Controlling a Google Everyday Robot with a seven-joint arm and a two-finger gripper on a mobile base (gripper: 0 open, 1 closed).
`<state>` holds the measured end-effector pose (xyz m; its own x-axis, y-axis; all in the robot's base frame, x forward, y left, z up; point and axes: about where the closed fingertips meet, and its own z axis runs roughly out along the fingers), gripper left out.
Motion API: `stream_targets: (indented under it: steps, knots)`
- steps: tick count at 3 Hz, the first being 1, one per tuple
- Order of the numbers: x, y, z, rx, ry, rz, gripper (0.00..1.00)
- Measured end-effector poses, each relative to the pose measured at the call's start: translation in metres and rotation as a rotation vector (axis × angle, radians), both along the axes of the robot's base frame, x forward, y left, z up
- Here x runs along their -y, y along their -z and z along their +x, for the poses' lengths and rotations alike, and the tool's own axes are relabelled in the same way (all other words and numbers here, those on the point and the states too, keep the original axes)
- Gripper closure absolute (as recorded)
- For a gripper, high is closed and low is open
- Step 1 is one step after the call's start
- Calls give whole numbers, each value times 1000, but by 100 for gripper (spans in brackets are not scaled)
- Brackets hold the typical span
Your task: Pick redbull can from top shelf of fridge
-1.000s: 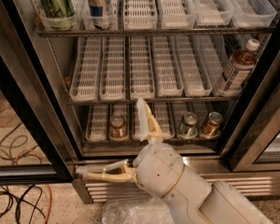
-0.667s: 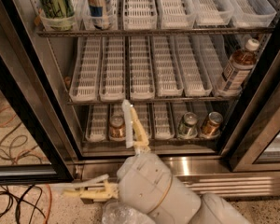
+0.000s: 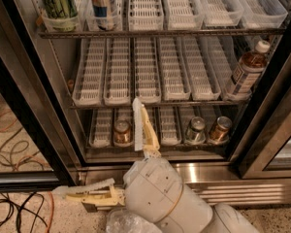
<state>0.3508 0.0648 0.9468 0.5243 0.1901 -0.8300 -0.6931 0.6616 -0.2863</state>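
The redbull can (image 3: 103, 4), slim, blue and silver with a red mark, stands in a white tray at the left of the top shelf (image 3: 174, 32) of the fridge (image 3: 31, 115). Its top is cut off by the frame's edge. A wider green-patterned can (image 3: 58, 1) stands just left of it. My gripper (image 3: 96, 146) is low in front of the fridge's base, far below the can. It is open wide and empty. One finger (image 3: 139, 125) points up over the bottom rack and the other finger (image 3: 85, 194) points left above the floor.
A brown bottle (image 3: 246, 73) stands at the right of the middle rack. Gold-brown cans (image 3: 121, 131) (image 3: 218, 130) and a silver can (image 3: 196, 129) sit on the bottom rack. Black door frames flank the opening. Cables (image 3: 14, 212) lie on the floor at left, and crumpled plastic (image 3: 126, 222) below my arm.
My gripper and wrist have shifted a little to the left and higher in front of the fridge base, staying open. The cans and bottle have not moved.
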Motion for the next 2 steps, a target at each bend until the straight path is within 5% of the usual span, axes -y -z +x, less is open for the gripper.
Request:
stream_targets:
  steps: [1, 2]
  knots:
    - [7, 5, 9, -24, 39, 9, 0]
    - [25, 4, 32, -18, 159, 10, 0]
